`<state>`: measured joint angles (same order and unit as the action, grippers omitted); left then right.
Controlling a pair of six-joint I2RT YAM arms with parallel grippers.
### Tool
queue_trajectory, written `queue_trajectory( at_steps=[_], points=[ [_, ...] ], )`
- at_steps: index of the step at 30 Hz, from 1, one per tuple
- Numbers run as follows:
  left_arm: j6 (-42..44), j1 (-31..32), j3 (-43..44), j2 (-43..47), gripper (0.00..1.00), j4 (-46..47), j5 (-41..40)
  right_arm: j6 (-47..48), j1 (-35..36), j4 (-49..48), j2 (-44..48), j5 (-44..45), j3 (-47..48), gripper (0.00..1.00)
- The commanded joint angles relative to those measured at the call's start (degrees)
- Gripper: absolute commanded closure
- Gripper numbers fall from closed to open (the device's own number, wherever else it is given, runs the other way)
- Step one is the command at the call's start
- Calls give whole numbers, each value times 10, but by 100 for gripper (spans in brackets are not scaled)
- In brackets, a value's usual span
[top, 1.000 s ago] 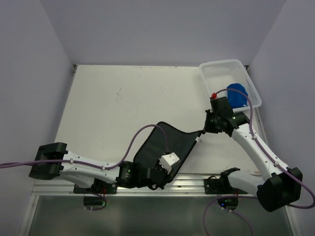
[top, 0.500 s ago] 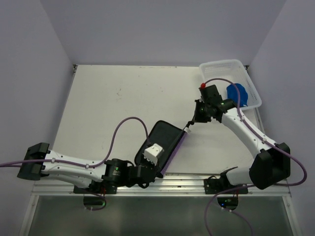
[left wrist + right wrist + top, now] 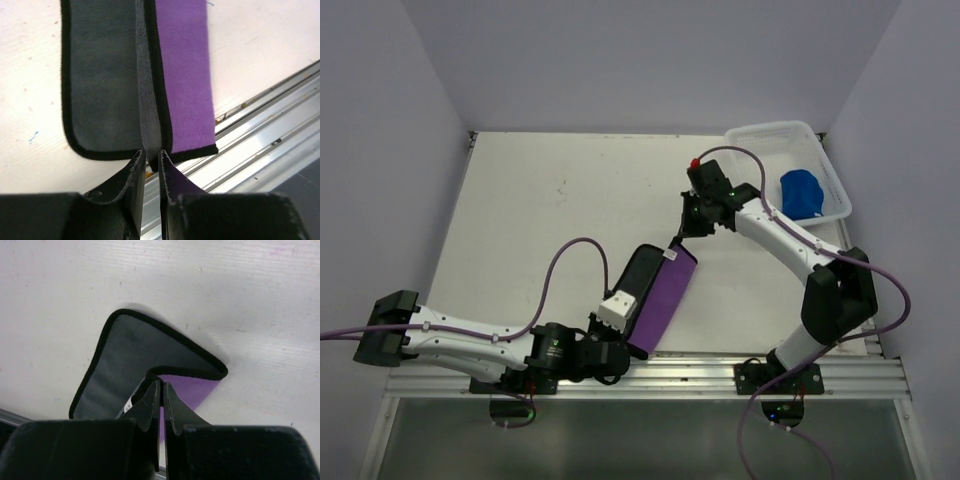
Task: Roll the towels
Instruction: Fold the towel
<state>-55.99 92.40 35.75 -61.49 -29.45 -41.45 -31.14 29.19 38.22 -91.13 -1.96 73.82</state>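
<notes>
Purple towel (image 3: 655, 300) folded lengthwise near table's (image 3: 540, 220) front edge, far corner pinched by right gripper (image 3: 678, 232), near edge between left gripper's (image 3: 630, 335) barely parted fingers. Blue towel (image 3: 801, 192) in mesh basket (image 3: 760, 138).

Purple towel (image 3: 662, 296) folded lengthwise; blue towel (image 3: 801, 192) bunched in basket (image 3: 760, 140)

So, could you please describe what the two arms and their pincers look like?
Both arms have white link shells with black joints, and a thin purple cable loops along each. The left pincer and right pincer have black, tapering fingers. A white block sits by the left wrist; a small red knob tops the right.
</notes>
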Motion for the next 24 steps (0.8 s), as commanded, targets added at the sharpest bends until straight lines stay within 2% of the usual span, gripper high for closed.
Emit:
queue_trajectory(
  at_steps=[1, 8, 12, 13, 16, 17, 18, 20, 24],
  points=[
    [-45, 4, 3, 7, 80, -62, -52, -19, 13, -22, -30, 19, 44, 100],
    [-77, 4, 7, 0, 79, -125, -82, -28, 43, -24, -93, 43, 89, 100],
    [-88, 4, -1, 13, 78, -127, -88, -31, 49, -24, -114, 53, 105, 100],
    [-88, 3, -4, 15, 76, -125, -90, -29, 50, -21, -118, 54, 107, 100],
    [-95, 3, -15, 18, 58, -119, -98, -29, 52, -22, -125, 53, 114, 100],
    [-95, 3, -20, 17, 47, -107, -101, -28, 52, -20, -127, 54, 117, 100],
    [-78, 2, -23, 16, 44, -96, -105, -27, 53, -19, -129, 53, 123, 100],
    [-46, -6, -34, 7, 40, -40, -101, -26, 54, -17, -129, 55, 126, 100],
    [24, -62, -50, -18, 41, 33, -59, -28, 54, -22, -126, 49, 120, 100]
  ],
)
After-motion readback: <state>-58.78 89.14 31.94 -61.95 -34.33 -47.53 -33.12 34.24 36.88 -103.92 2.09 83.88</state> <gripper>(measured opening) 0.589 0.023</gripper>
